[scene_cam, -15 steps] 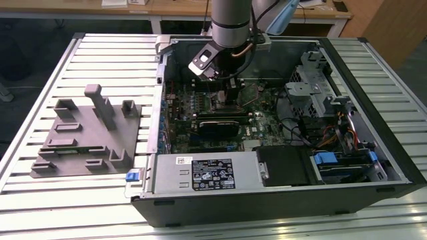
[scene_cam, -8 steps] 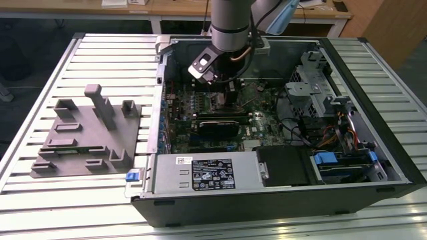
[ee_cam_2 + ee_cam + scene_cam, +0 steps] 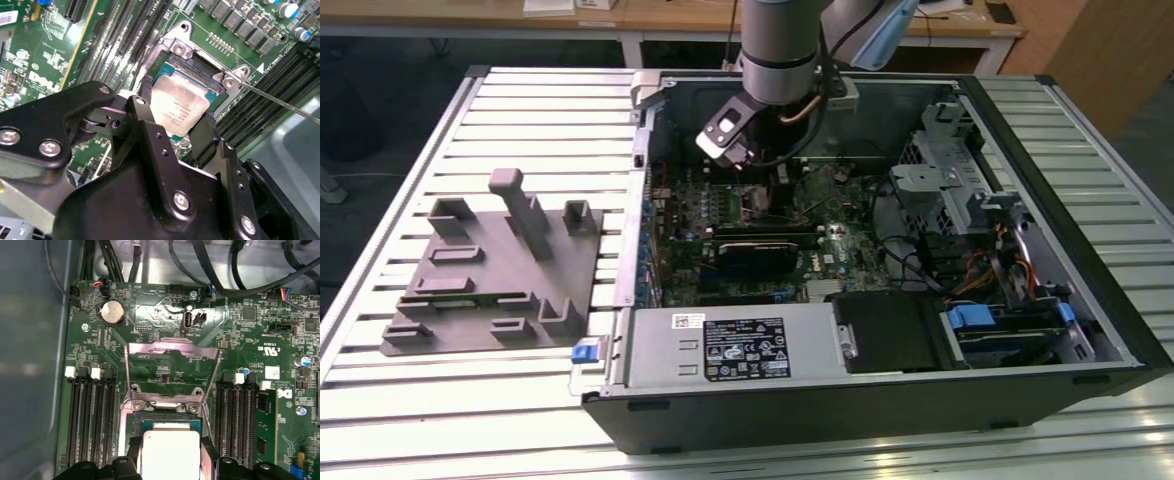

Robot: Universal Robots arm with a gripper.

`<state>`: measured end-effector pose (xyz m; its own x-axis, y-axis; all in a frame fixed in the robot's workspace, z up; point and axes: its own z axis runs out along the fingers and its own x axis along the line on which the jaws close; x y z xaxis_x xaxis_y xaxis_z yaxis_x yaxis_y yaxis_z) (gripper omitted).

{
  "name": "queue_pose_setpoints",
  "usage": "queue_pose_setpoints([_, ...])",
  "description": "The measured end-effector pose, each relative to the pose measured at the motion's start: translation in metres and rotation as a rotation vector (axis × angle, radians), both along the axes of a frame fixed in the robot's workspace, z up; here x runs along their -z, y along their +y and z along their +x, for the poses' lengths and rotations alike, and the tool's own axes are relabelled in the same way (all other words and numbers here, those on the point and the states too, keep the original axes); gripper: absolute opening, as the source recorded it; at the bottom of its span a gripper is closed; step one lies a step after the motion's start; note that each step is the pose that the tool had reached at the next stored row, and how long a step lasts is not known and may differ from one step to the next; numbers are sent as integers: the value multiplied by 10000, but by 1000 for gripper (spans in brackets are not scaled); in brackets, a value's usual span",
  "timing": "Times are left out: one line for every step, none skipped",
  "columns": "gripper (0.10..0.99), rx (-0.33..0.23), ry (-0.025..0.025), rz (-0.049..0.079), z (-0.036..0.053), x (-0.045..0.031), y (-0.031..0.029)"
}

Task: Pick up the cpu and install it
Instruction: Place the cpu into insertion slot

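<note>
Pickup looks done; your gripper (image 3: 176, 109) has its fingers (image 3: 206, 131) closed on the cpu (image 3: 182, 100), still wide apart, pinching two opposite edges right at the open socket (image 3: 200, 66), load plate (image 3: 172, 346) raised; seating unclear; release and clamping look left.

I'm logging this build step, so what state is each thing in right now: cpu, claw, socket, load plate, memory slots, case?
cpu: gripped by the claw, over the socket; whether it is seated, cannot tell.
claw: shut on the cpu.
socket: uncovered.
load plate: swung up, open.
memory slots: empty.
computer case: lying on its side, side panel off.
</note>
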<state>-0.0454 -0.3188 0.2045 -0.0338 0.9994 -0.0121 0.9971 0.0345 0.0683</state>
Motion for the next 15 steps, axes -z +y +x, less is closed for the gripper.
queue_pose_setpoints([545, 11, -1, 1, 0, 0, 11])
queue_pose_setpoints([545, 39, 0, 0, 0, 2, 20])
queue_pose_setpoints([545, 84, -1, 4, 0, 8, 25])
queue_pose_setpoints([545, 122, -1, 3, 0, 14, 27])
queue_pose_setpoints([545, 146, -1, 2, 0, 22, 27])
queue_pose_setpoints([545, 160, 0, 1, 0, 30, 27])
queue_pose_setpoints([545, 169, -1, 1, 0, 39, 27])
queue_pose_setpoints([545, 170, 0, 1, 0, 47, 27])
queue_pose_setpoints([545, 171, -1, 2, -1, 54, 27])
queue_pose_setpoints([545, 171, -1, 2, -1, 60, 27])
queue_pose_setpoints([545, 171, -1, 1, -1, 65, 27])
queue_pose_setpoints([545, 171, -1, 1, -2, 71, 27])
queue_pose_setpoints([545, 170, -1, 2, -1, 77, 27])
queue_pose_setpoints([545, 171, -1, 2, -1, 84, 27])
queue_pose_setpoints([545, 171, -1, 1, -1, 91, 27])
